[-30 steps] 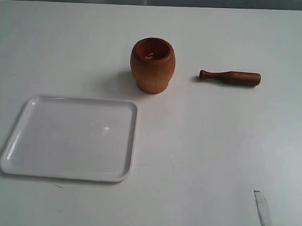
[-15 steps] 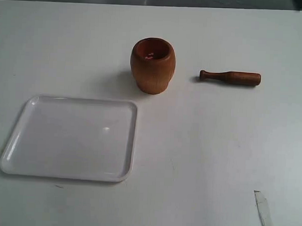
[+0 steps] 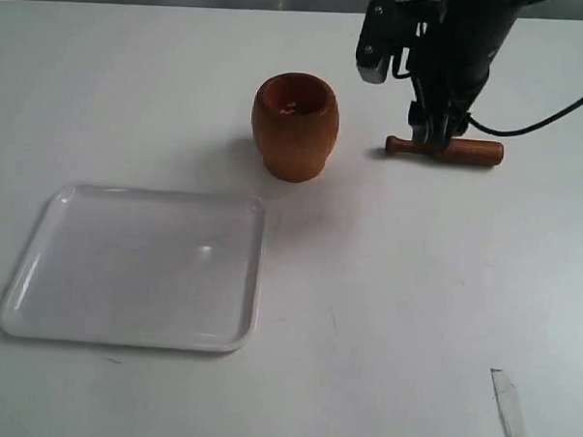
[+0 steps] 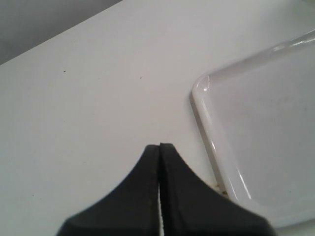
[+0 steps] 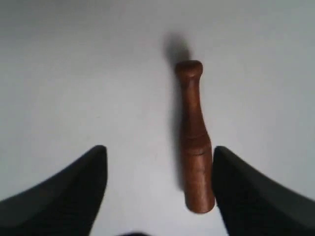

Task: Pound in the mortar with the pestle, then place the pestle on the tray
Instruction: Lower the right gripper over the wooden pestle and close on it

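The orange-brown mortar [image 3: 295, 127] stands upright at the back middle of the white table, with pinkish bits inside. To its right the reddish-brown pestle [image 3: 466, 152] lies flat, knobbed handle toward the mortar. My right gripper [image 3: 435, 138] has come down over it and is open. In the right wrist view the pestle [image 5: 194, 137] lies between the fingers of this gripper [image 5: 158, 150], close against one of them. The white tray [image 3: 135, 267] sits at the front left. My left gripper [image 4: 160, 145] is shut on nothing, beside a corner of the tray [image 4: 199, 105], and is out of the exterior view.
A black cable [image 3: 558, 109] trails from the right arm over the table's back right. A strip of pale tape [image 3: 506, 407] lies near the front right edge. The table's back edge runs well behind the mortar.
The right arm has entered from the back right and dropped its open gripper over the pestle. Mortar, pestle and tray have not moved.
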Controlling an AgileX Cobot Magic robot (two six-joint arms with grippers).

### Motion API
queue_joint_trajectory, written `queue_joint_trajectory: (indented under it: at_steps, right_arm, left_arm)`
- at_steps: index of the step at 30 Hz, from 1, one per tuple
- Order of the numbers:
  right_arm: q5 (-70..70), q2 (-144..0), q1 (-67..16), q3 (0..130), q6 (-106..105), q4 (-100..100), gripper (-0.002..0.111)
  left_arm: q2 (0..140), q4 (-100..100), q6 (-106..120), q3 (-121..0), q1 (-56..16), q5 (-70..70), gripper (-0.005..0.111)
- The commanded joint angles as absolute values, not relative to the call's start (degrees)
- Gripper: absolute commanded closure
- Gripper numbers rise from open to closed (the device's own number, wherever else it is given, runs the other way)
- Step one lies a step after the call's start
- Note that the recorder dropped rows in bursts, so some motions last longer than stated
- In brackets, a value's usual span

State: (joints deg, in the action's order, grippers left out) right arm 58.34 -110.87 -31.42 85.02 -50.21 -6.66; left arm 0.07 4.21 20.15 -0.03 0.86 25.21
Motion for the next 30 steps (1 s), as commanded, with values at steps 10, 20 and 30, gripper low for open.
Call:
queue_joint_trajectory:
  at_steps: [10, 20, 30]
  right_arm:
    - [47.4, -121.2, -25.4, 85.4, -54.8, -4.2, 0.056]
    - [44.6, -122.1, -25.0, 85.4, -58.4, -1.3, 0.062]
    - [40.8, -124.4, -25.0, 85.4, -58.4, -1.3, 0.074]
  left_arm:
    - [0.0, 3.8, 19.7, 0.0, 0.4, 25.0, 0.107]
    - [0.0, 3.8, 19.7, 0.0, 0.4, 25.0, 0.107]
    - [0.0, 3.8, 19.7, 0.0, 0.4, 25.0, 0.107]
